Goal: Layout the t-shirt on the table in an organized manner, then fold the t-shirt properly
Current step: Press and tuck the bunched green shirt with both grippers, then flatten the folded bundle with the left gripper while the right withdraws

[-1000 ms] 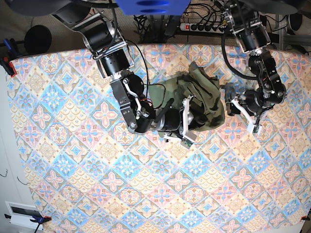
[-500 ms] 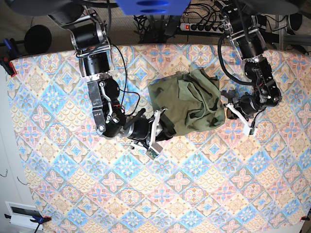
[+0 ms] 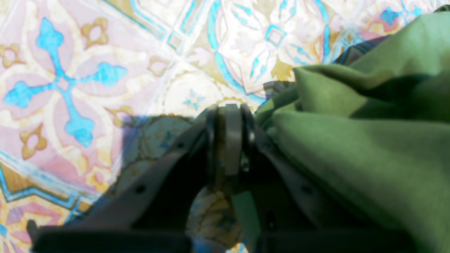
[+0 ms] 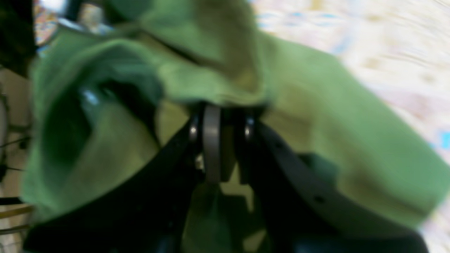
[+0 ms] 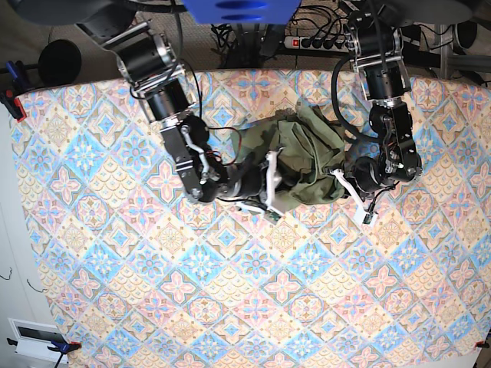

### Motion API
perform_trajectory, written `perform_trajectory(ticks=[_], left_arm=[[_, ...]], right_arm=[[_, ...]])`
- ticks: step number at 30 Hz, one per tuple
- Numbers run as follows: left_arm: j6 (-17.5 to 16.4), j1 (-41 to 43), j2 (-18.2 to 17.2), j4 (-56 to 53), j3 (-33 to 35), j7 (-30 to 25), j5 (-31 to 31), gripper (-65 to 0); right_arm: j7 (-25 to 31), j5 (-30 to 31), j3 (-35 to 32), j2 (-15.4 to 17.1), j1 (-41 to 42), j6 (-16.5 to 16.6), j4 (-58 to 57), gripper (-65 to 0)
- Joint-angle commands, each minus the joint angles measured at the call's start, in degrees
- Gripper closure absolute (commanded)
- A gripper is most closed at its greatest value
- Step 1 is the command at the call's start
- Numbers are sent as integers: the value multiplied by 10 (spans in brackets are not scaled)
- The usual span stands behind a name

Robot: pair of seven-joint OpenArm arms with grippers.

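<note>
At the upper centre of the table (image 5: 115,253), one olive-green t-shirt (image 5: 307,165) is bunched in a wrinkled heap between two arms. The right arm is extended from the upper left of the base view, with its wrist bent toward the garment. The right gripper (image 5: 270,184) is seen clamped narrowly on a fold of the t-shirt (image 4: 316,116). The left arm is reached down from the upper right, and the left gripper (image 5: 347,186) is set at the heap's right edge. Its jaws are pressed together on the cloth edge (image 3: 351,147). Compared with a second earlier, the left gripper has been closed and brought against the garment.
</note>
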Motion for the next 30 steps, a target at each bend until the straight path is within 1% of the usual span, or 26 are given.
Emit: perform_trajectory(ticks=[1,2,4,8,12,16,18,21,23,26,28,30], left_arm=[[-3,-2,3,2,3,19,6,-23],[-3,-2,3,2,3,19,5,-23],[-3,-2,5,2,3,19,6,-23],[-3,-2,6,2,3,19,4,-23],[-3,-1,2,2,0,20,3,-23],[-3,2,-31,3,-1,20,1,-23],[-3,6,-47,4,-19,19,-2,-26],[-3,9,-63,17,-96,24,-27,-29],[-3,17,-74,19,-122,24,-40,-29],[-3,29,-95,47,-135,24,-74,-29],[-3,54,-99,83,-134,25,-111,-29],[-5,79,-99,139,-132,42,-156,-30]], right_arm=[[15,16,-1,-23,20,6,10,-71],[15,16,-1,-34,27,6,10,-71],[18,16,-1,-46,39,6,10,-71],[55,16,-2,-46,68,6,10,-71],[88,16,1,-46,73,6,4,-71],[94,16,2,-46,73,6,-30,-71],[94,16,2,-46,73,6,-31,-71],[90,20,3,-46,71,6,-27,-71],[94,20,4,-46,71,6,-26,-71],[88,20,36,-46,71,6,4,-71],[79,20,67,-46,67,6,30,-71],[57,20,92,-43,52,6,47,-71]])
